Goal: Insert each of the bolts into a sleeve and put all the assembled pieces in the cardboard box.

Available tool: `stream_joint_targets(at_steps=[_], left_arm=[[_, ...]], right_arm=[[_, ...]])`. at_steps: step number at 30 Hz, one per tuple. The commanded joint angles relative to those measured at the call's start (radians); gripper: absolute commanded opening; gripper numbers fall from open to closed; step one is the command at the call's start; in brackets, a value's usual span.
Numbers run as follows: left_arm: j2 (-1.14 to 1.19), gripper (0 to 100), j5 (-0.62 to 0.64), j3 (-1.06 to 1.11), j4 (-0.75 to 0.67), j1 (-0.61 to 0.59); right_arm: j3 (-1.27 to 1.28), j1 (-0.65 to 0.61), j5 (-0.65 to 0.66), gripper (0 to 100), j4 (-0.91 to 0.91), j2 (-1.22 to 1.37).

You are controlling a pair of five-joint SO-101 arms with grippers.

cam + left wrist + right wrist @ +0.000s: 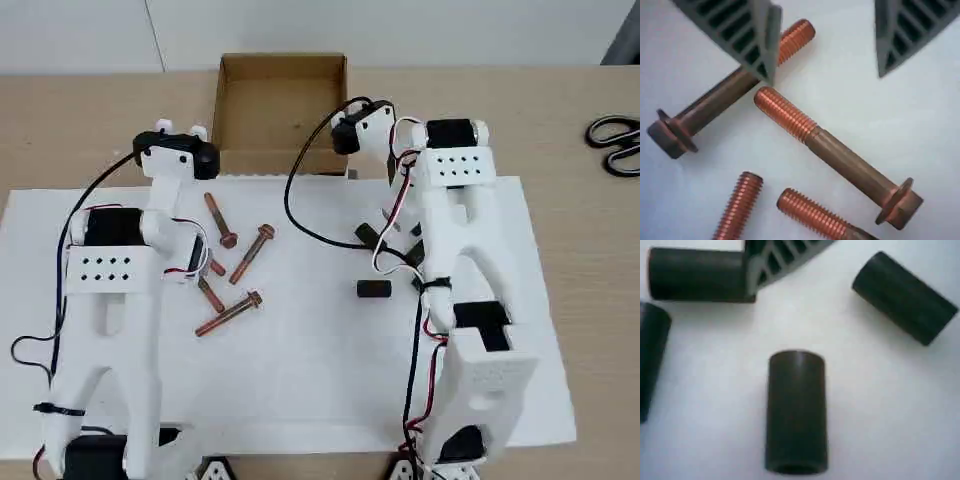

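Observation:
Several copper bolts lie loose on the white sheet: one (220, 220), another (252, 253), a third (228, 313). My left gripper (826, 75) hangs open just above them, holding nothing. One fingertip (765, 55) overlaps a bolt (715, 107), and a second bolt (840, 155) lies slantwise below the gap. Black sleeves (374, 289) lie scattered under the right arm. My right gripper (397, 243) hovers low over them, open and empty. One of its fingers (775, 260) sits beside a sleeve (695, 275), and another sleeve (797, 410) lies in the middle. The cardboard box (283, 110) stands empty at the back.
A white sheet (320, 380) covers the wooden table under both arms. Scissors (615, 140) lie at the far right edge. Black cables (300, 215) loop from the right arm across the sheet. Bare sheet stretches between the bolts and the sleeves.

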Motion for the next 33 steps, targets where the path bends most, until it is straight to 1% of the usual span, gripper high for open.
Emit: stream_joint_targets(at_steps=[1, 12, 19, 29, 33], left_arm=[[0.002, 13, -0.008, -0.036, 0.006, 0.000], [0.002, 13, -0.006, -0.035, 0.008, 0.000], [0.002, 13, -0.008, 0.033, 0.000, 0.000], [0.002, 13, -0.008, 0.054, -0.002, 0.000], [0.002, 13, -0.008, 0.058, -0.014, 0.000]], right_arm=[[-0.043, 0.005, 0.034, 21.2, -0.036, 0.042], [-0.089, 0.041, 0.044, 21.2, -0.076, 0.147], [-0.092, 0.071, 0.066, 21.1, -0.097, 0.197], [-0.092, 0.062, 0.080, 21.0, -0.154, 0.214], [-0.092, 0.064, 0.080, 15.5, -0.156, 0.213]])
